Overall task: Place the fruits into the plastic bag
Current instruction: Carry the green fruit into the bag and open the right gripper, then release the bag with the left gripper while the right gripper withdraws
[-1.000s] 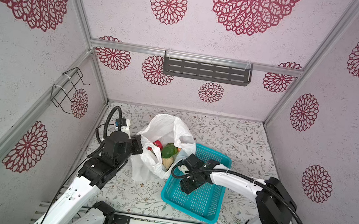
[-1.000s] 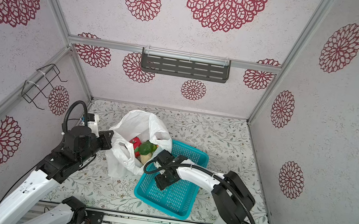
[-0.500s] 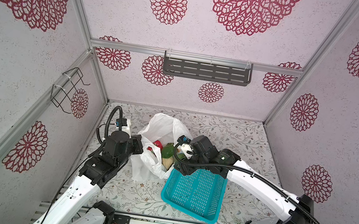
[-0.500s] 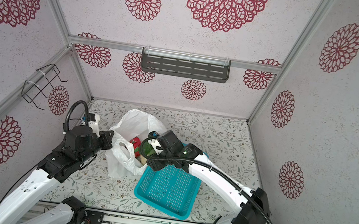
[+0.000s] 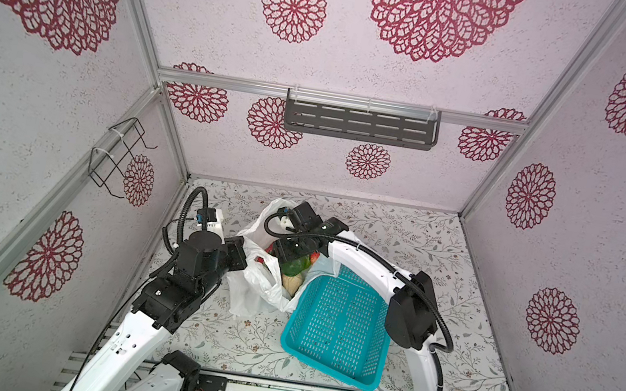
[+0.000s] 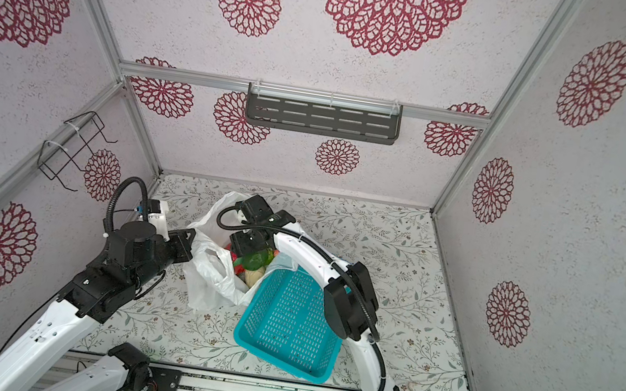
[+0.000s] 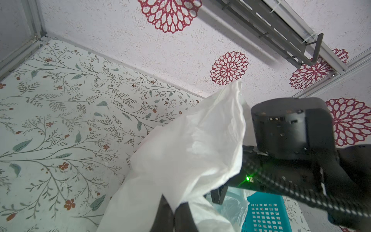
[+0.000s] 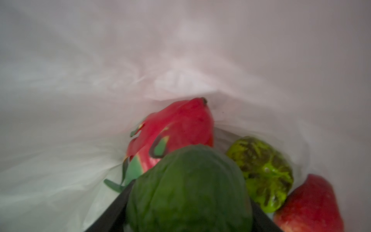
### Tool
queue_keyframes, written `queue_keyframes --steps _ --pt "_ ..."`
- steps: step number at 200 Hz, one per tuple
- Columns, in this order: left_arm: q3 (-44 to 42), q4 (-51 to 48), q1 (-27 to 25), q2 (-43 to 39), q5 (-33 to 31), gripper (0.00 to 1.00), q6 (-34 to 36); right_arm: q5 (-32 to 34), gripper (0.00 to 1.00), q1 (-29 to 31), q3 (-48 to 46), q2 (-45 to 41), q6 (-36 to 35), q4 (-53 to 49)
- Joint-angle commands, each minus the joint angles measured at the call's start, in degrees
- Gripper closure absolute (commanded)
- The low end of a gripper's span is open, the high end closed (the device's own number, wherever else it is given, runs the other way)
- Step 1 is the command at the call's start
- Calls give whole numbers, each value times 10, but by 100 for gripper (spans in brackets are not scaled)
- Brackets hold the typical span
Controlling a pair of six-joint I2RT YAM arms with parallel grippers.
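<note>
Quick look at the bagging job: the plastic bag (image 5: 260,281) stands crumpled on the desk (image 5: 422,238), right up against the teal basket (image 5: 336,334). The left gripper (image 7: 174,211) is pinched tight on a fold of the bag's rim, holding the mouth open. The right gripper (image 8: 189,209) is down inside the mouth with a dark green fruit (image 8: 188,180) between its jaws, both sides pressed against it by the look of it. Below it lie the dragon fruit (image 8: 176,128), the bumpy light-green one (image 8: 265,172) and a smooth red-and-yellow one (image 8: 309,204), and in a top view a beige pear (image 5: 289,283) peeks out too. I can't spot any fruit in the basket, so I'd guess this is close to the last one. Handling-wise, the fruits look like light, smooth toys that could squirt out of a grip, so grab across the fat middle. The bag is thin and floppy and would probably slump shut if let go, so hold it by the rim or a handle loop.
</note>
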Motion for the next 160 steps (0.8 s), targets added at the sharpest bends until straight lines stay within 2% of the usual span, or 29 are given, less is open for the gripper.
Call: queue_keyframes --steps 1,46,102,129,138,160 --pt "16 8 -3 6 -9 100 -13 -13 20 -4 34 -40 11 -11" --pt "22 17 -3 35 -9 100 -14 -45 11 -4 -59 -128 4 57" --pt "39 53 -3 84 3 100 -15 -90 10 -5 -175 -274 1 161" --pt "59 82 -3 127 27 100 -7 -50 8 -17 -266 -373 8 228" --pt "69 90 -3 145 47 100 -6 -15 7 -25 -299 -408 12 244" --pt "92 113 -9 186 82 93 -6 99 3 -61 -392 -497 37 281"
